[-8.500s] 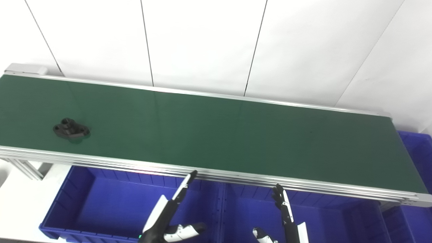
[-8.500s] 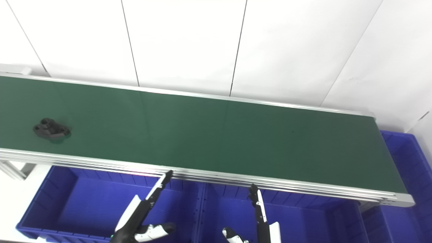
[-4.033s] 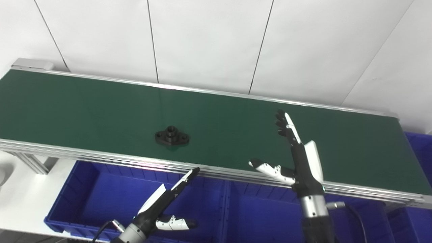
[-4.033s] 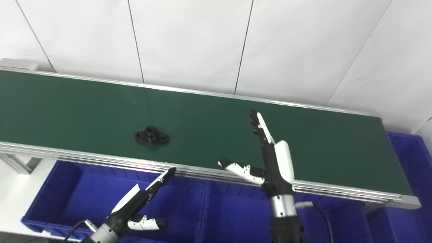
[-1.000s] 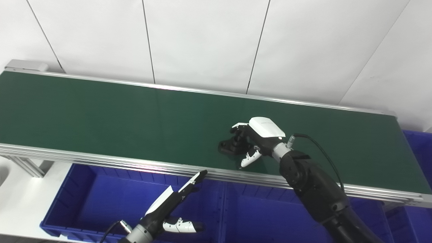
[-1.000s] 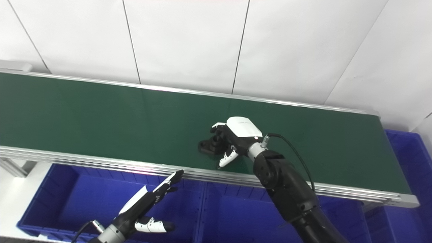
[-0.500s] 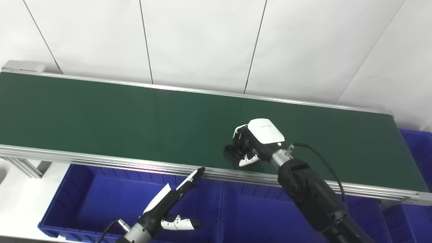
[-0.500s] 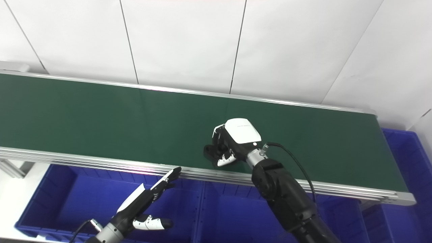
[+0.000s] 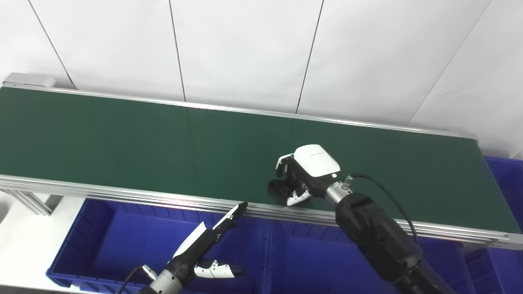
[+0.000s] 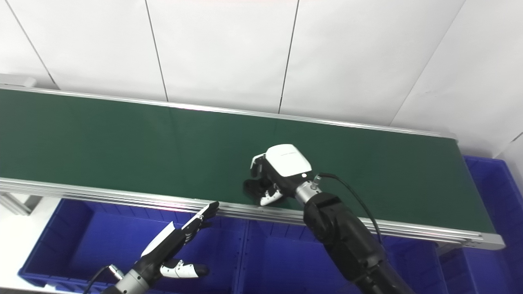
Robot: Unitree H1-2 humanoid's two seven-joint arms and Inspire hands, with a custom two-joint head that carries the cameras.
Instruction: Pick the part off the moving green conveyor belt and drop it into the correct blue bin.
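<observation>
a long green conveyor belt with silver rails runs across; a black part sits near its front edge.

White wall panels are filling the view from ten to two o'clock, thin dark seams running down them, even light falling across.

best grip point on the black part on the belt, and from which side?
Grip the black part across its flat flanged body, coming from above as the right hand does. It lies low on the green conveyor belt, so side approaches look blocked; the hand hides its top.
</observation>
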